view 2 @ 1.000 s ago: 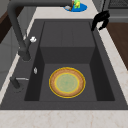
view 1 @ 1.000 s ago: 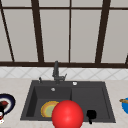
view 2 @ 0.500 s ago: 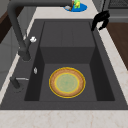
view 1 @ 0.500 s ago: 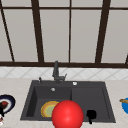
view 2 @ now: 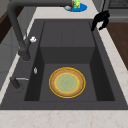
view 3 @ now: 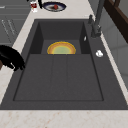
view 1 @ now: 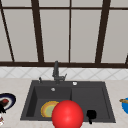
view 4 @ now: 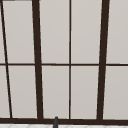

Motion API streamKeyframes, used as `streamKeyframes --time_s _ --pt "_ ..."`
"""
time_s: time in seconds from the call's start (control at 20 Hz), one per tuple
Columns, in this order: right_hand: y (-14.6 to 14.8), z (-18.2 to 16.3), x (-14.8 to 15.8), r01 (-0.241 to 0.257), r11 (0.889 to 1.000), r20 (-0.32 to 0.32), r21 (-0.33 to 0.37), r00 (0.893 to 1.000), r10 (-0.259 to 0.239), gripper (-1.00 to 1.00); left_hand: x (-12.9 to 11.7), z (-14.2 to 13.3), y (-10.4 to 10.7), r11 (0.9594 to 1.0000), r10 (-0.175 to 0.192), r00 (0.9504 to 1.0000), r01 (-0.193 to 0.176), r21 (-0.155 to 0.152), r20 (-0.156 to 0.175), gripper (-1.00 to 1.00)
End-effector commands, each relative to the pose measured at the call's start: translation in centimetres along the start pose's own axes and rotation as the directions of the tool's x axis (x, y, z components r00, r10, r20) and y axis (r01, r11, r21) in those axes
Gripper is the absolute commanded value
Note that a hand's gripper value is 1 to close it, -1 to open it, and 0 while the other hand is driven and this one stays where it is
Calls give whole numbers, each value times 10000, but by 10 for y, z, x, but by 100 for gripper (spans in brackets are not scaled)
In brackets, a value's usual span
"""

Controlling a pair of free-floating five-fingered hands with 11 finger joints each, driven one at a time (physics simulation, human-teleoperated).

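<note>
Two black hands show here: the right hand [view 1: 91, 115] hangs low at the lower right of the front view, over the near rim of the sink [view 1: 105, 100], and the left hand [view 1: 2, 109] peeks in at the far left edge beside a dark plate [view 1: 10, 98]. From the left side view the right hand [view 2: 100, 20] sits in the upper right, above the rim by the flat draining half, its fingers curled downward and holding nothing; the same hand [view 3: 11, 58] appears at the left edge of the right side view. Whether the left hand's fingers are apart or together I cannot tell. One yellow-rimmed plate [view 2: 67, 82] lies flat on the floor of the deep basin, well apart from both hands. One red ball [view 1: 67, 115] sits at the bottom centre of the front view, covering part of that plate. One faucet [view 1: 56, 72] stands at the back rim, and one blue dish [view 1: 125, 105] rests on the surface at the right edge. The draining half beside the right hand is bare, with room on every side. The left hand and the dark plate have shifted slightly since half a second ago; the right hand and the yellow-rimmed plate stay put.
</note>
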Motion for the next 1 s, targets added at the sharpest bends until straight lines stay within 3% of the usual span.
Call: streamKeyframes --time_s 0.0,0.2,0.7,0.95 --pt "0 0 0 0 10000 0 0 10000 0 0 2 2 22 10000 -46 10000 46 -3 -2 -100" --pt "0 0 0 0 10000 0 0 10000 0 0 5 5 18 9978 657 9978 -658 43 94 -100" --pt "0 0 0 0 10000 0 0 10000 0 0 18 6 13 9930 1182 9927 -1181 -53 237 -100" --pt "0 0 0 0 10000 0 0 10000 0 0 39 4 20 9957 923 9956 -923 14 175 -100"
